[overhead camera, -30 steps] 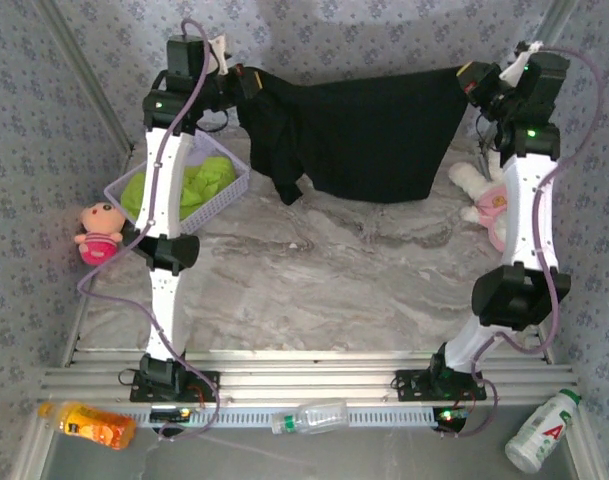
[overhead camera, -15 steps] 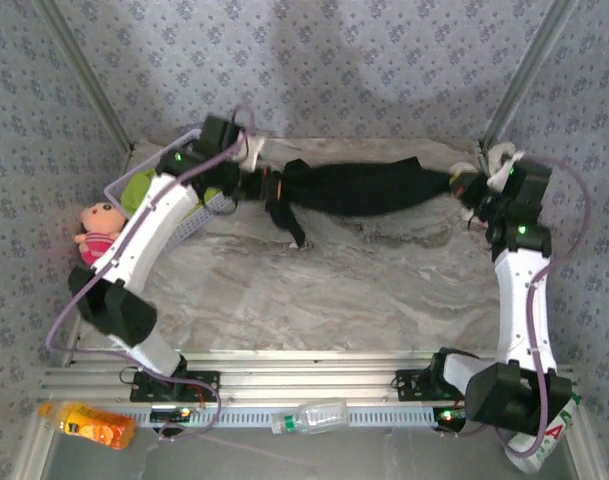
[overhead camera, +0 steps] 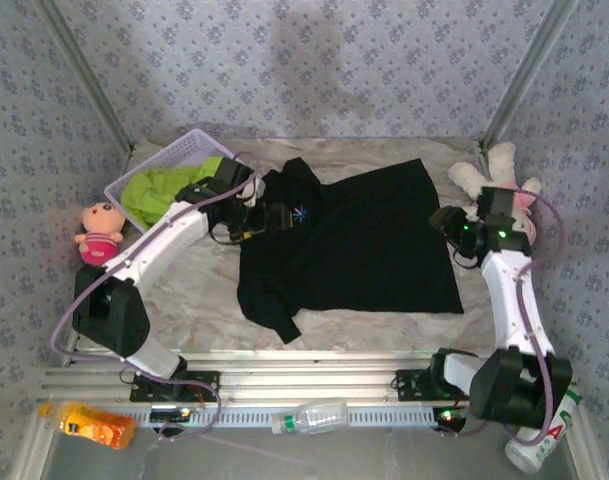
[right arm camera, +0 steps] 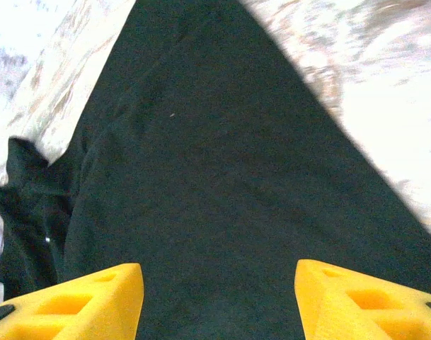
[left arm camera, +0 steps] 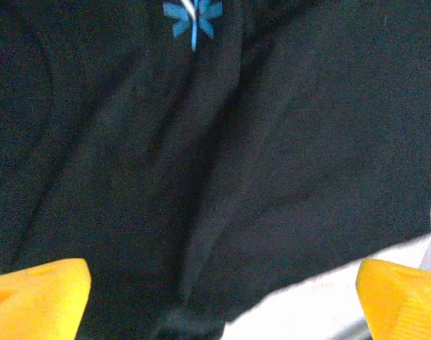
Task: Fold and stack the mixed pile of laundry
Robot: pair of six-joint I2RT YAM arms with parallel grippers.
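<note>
Marble surface point(overhead camera: 199, 295): black T-shirt point(overhead camera: 354, 245) is laid flat at centre, lime-green T-shirt point(overhead camera: 164, 187) in basket point(overhead camera: 184, 150). Jaws of left tool point(left arm camera: 219, 297) and right tool point(right arm camera: 215, 304) are parted, nothing gripped. Folding judged next; fresh edge grasps are needed.

Grey floral-patterned walls point(overhead camera: 334, 70), marbled grey tabletop point(overhead camera: 374, 335), aluminium rails point(overhead camera: 314, 382) along near edge

The black T-shirt point(overhead camera: 364, 250) carries a light-blue mark point(overhead camera: 300, 213); the other T-shirt point(overhead camera: 159, 188) is lime-green, the basket point(overhead camera: 149, 162) lavender, the table point(overhead camera: 204, 290) grey-veined.

2 white arms point(overhead camera: 164, 235), black joints point(overhead camera: 112, 315), purple cables point(overhead camera: 56, 335).
</note>
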